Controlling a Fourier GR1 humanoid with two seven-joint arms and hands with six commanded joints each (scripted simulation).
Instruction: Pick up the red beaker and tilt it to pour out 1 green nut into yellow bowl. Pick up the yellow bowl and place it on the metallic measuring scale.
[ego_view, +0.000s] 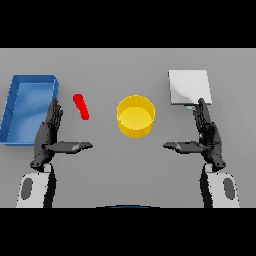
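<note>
I look down on a grey table (125, 170). Both my hands hover low near my side of it, mirror images of each other, and neither holds anything.

My left hand (49, 134) is flat and relaxed, fingers straight and pointing away from me, thumb stuck out toward the centre. My right hand (207, 134) has the same pose, thumb pointing inward. This looks like a ready stance, palms facing each other with the work area between them.

The red beaker (81, 106) is just ahead and to the inner side of my left hand. It shows as a small slanted red bar, so I cannot tell whether it stands upright or lies tilted, and I cannot see any green nut inside it. It is near my left fingertips but not touching them, so that hand seems the natural one to take it.

The yellow bowl (135, 116) sits at the table's centre, between my hands and a little beyond them, open side up, with nothing visible inside. It is close beside the beaker, which should keep the pour short.

The scale (188, 86), a pale square plate, lies beyond my right hand, whose fingertips reach its near edge in this view. A blue tray (30, 80) sits at the far left, beside my left hand.

Nothing of the task looks done yet.
</note>
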